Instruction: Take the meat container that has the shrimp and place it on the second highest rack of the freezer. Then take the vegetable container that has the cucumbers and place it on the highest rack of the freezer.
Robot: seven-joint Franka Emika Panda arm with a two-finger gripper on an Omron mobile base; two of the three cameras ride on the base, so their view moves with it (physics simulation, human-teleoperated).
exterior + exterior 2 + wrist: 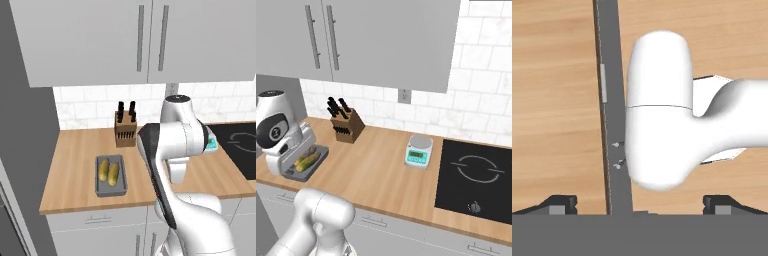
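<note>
White arm folds at the elbow above the wooden counter (75, 165), pincer (640, 202) pointing down with its tips spread wide, holding nothing; the cucumber container (110, 174) sits off to its side

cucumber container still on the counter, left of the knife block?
Yes, the grey container with two cucumbers sits on the wooden counter, in front of and slightly left of the knife block.

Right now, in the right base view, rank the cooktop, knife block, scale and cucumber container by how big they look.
1. Cooktop, clearly largest.
2. Knife block.
3. Scale, close to the knife block, so that order is unsure.
Cucumber container: partly hidden behind the arm, cannot rank.
</note>
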